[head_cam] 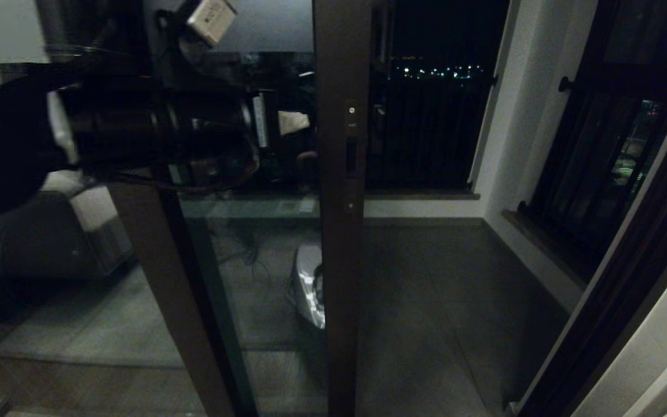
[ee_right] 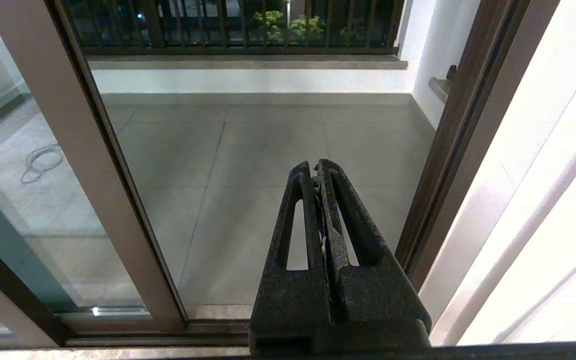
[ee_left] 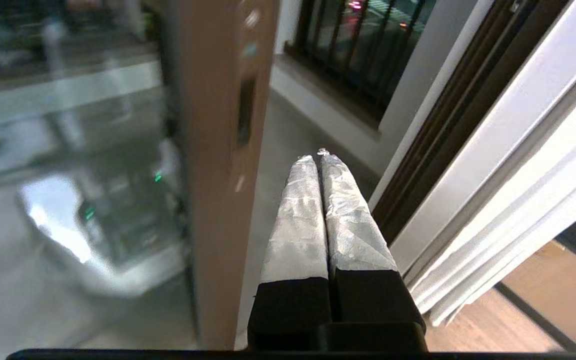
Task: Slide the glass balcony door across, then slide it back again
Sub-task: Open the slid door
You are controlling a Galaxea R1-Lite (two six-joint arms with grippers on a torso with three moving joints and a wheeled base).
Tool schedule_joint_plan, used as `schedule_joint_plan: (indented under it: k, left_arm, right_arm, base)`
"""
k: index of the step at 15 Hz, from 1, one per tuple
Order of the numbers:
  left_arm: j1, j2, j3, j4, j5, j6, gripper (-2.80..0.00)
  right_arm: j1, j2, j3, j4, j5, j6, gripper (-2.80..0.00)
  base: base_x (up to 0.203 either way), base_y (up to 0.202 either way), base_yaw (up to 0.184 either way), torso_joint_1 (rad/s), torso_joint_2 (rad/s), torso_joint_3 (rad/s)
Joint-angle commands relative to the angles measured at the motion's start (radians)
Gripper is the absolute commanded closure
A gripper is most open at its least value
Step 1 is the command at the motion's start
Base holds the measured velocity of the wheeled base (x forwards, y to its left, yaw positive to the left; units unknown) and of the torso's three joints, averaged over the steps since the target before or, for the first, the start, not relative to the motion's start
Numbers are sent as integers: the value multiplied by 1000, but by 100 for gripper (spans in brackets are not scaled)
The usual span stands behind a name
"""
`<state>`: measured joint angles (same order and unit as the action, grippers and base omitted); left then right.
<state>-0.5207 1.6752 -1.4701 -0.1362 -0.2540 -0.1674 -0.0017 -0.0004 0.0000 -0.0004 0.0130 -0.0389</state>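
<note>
Glass balcony door (head_cam: 342,231): brown edge stile runs top to bottom through the middle of the head view, doorway open to its right, balcony floor (head_cam: 426,301) visible through the gap. Recessed black handle (head_cam: 351,155) sits on the stile at centre frame, a silver screw above it and another below.

Left arm (head_cam: 136,133) is raised across the upper left of the head view, dark and bulky, blocking part of the glass. Its fingertips can't be picked out there. In the left wrist view the left gripper (ee_left: 318,156) shows its two tape-wrapped fingers (ee_left: 298,215) pressed together, nothing between them. Tips hang in open air, just beside the stile (ee_left: 218,175), not touching it. The handle slot (ee_left: 246,110) lies up and left of the tips in that frame, near but apart. Tips point into the open gap, toward the floor and the dark door frame (ee_left: 433,150) at the right.

Right gripper (ee_right: 318,165) only in its own wrist view, low centre of frame, black fingers closed on each other, empty. The door stile (ee_right: 68,150) slants down the left side there, well apart from the tips; balcony railing (ee_right: 228,25) along the top.

Second brown-framed panel (head_cam: 154,278) leans at lower left of the head view.
</note>
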Motion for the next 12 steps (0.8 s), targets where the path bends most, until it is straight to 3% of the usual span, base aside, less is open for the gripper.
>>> schedule_joint_plan:
  k: [1,3,7,12]
  left_arm:
    - [-28,195,-129,-8,2,-2,0]
    - [-49,273,-205,-10,7,-2,0]
    - [-104,415,-387,-12,79,-3,0]
    - [-146,478,-437,-13,92,1,0]
  right_arm:
    - [0,2,0,0,1,-1,0]
    - [0,2,0,0,1,-1,0]
    - [0,2,0,0,1,0,0]
    - [0,2,0,0,1,-1,0]
  base:
    - [0,0,0,0,0,0]
    - [0,0,0,0,0,0]
    - [0,0,0,0,0,0]
    - [0,0,0,0,0,0]
